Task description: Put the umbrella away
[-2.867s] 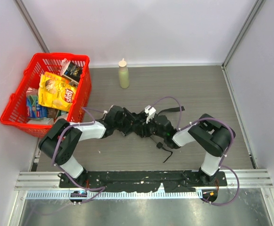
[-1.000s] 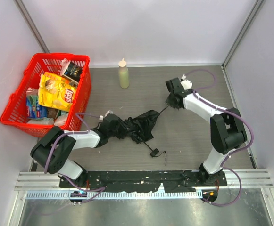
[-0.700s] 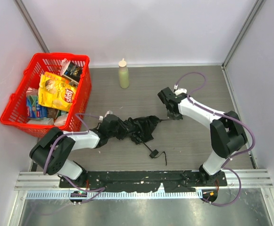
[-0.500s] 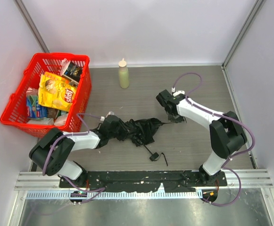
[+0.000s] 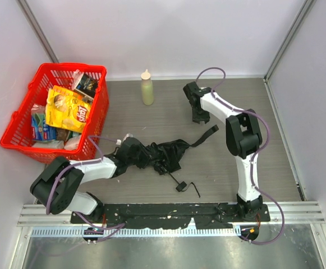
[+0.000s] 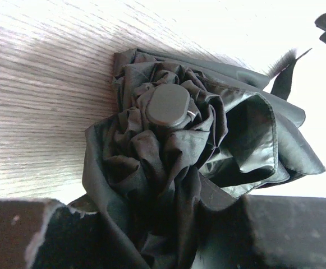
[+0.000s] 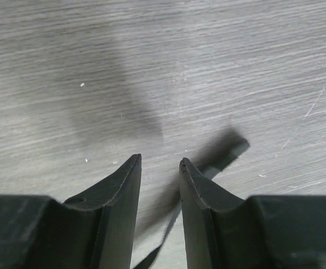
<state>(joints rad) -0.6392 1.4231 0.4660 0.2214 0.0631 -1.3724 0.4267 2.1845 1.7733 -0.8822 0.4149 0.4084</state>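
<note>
The umbrella lies crumpled on the table in the top view, its thin shaft running to the small handle near the front. My left gripper is shut on the bunched fabric at its left end. In the left wrist view the folds fill the space between the jaws of my left gripper, with the round cap above. My right gripper stands open farther back, above the umbrella's closing strap. The right wrist view shows that strap blurred below my right gripper and nothing gripped.
A red basket full of snack packets stands at the back left. A pale squeeze bottle stands upright by the back wall. White walls close in the table on three sides.
My right gripper was shut on the closing strap. It has opened, let the strap drop onto the table and drawn back toward the far wall. The left gripper stays shut on the fabric.
</note>
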